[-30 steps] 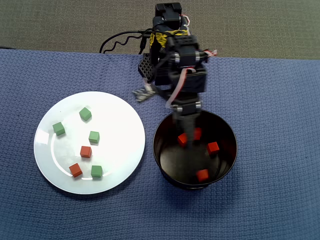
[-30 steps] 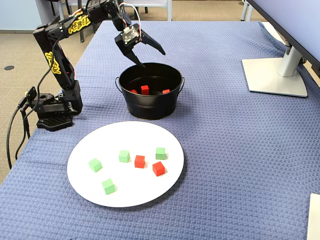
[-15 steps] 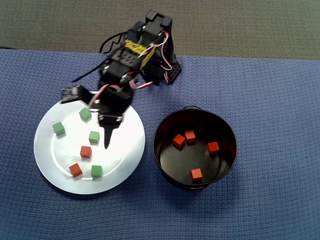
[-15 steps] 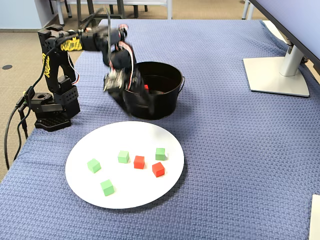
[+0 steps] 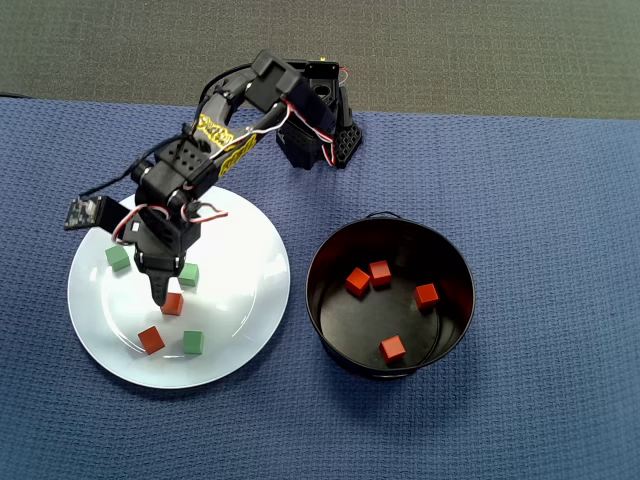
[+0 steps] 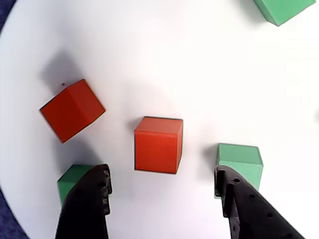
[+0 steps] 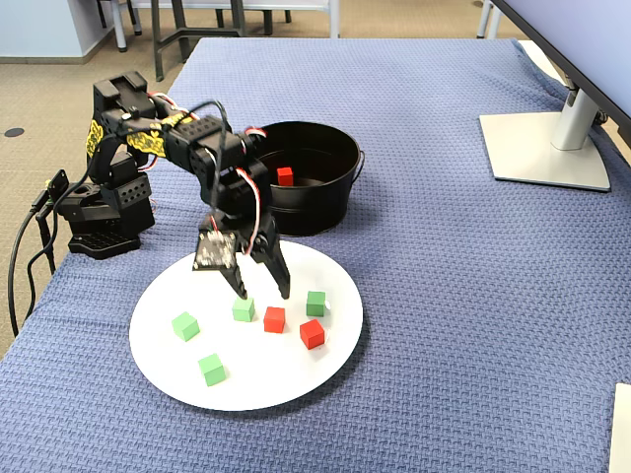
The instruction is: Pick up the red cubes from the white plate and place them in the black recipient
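Note:
Two red cubes lie on the white plate point(image 5: 240, 260): one point(image 5: 172, 303) near its middle, the other point(image 5: 151, 340) closer to the rim. My gripper point(image 5: 162, 293) hangs open just above the middle one. In the wrist view that red cube point(image 6: 158, 144) sits just ahead of the gap between my fingers, gripper point(image 6: 162, 177) empty, and the second red cube point(image 6: 72, 110) is to its left. The black recipient point(image 5: 455, 330) stands right of the plate with several red cubes inside, one point(image 5: 392, 348) near the front wall.
Green cubes share the plate; two flank my fingers point(image 6: 239, 162) point(image 6: 72, 179), another lies beside the gripper point(image 5: 188, 274). The arm's base point(image 7: 99, 212) stands left of the pot point(image 7: 306, 197). A monitor stand point(image 7: 542, 148) sits at the far right on the blue cloth.
The arm has swung from above the black recipient over to the plate and come down over the middle red cube. The gripper stays open and empty.

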